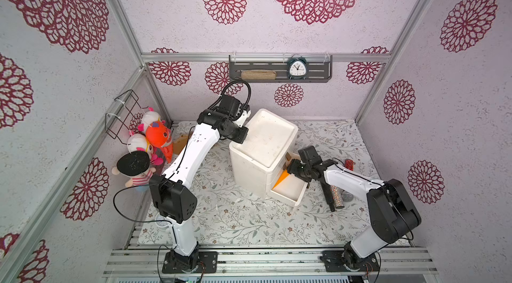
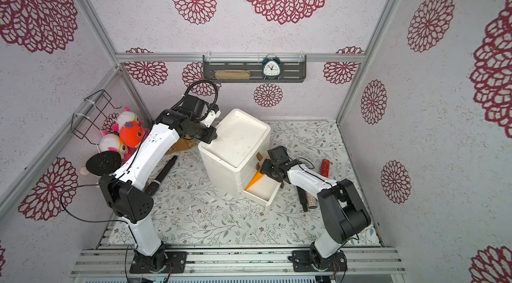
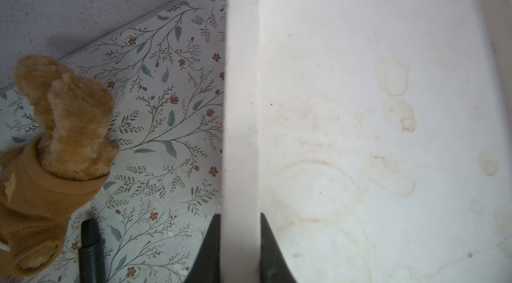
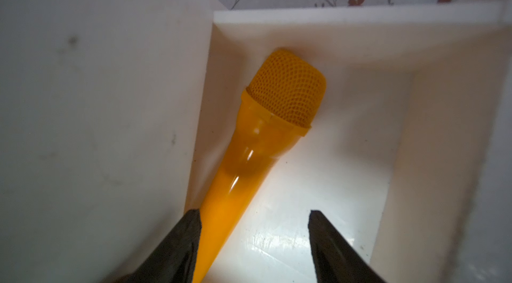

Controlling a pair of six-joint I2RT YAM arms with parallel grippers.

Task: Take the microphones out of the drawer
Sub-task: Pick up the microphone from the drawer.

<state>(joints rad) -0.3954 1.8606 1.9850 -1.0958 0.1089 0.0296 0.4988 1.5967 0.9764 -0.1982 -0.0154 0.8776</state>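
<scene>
1. The white cabinet [image 1: 266, 137] stood mid-tabletop, nearer the far edge. Its bottom drawer [image 1: 288, 198] was pulled out toward the right near corner.
2. The left pincer [image 3: 240, 218] was pressed together on the rim [image 3: 241, 101] of the cabinet's top, one black finger on each side of it.
3. The orange microphone [image 4: 263, 134] lay inside the open drawer, close along the cabinet's front. Its mesh head touched a drawer wall [image 4: 360, 15].
4. The right pincer [image 4: 253, 213] hung spread in the drawer over the microphone's handle end. One finger [image 4: 182, 240] sat right against the handle and the other stood apart, so nothing was pinched.
5. In both top views the handle showed as an orange wedge [image 1: 281, 179] just beside the right pincer.
6. A black stick [image 1: 328, 195] lay on the tabletop just right of the drawer, under the right arm.
7. Plush toys [image 1: 151, 134] were piled at the tabletop's left edge.
</scene>
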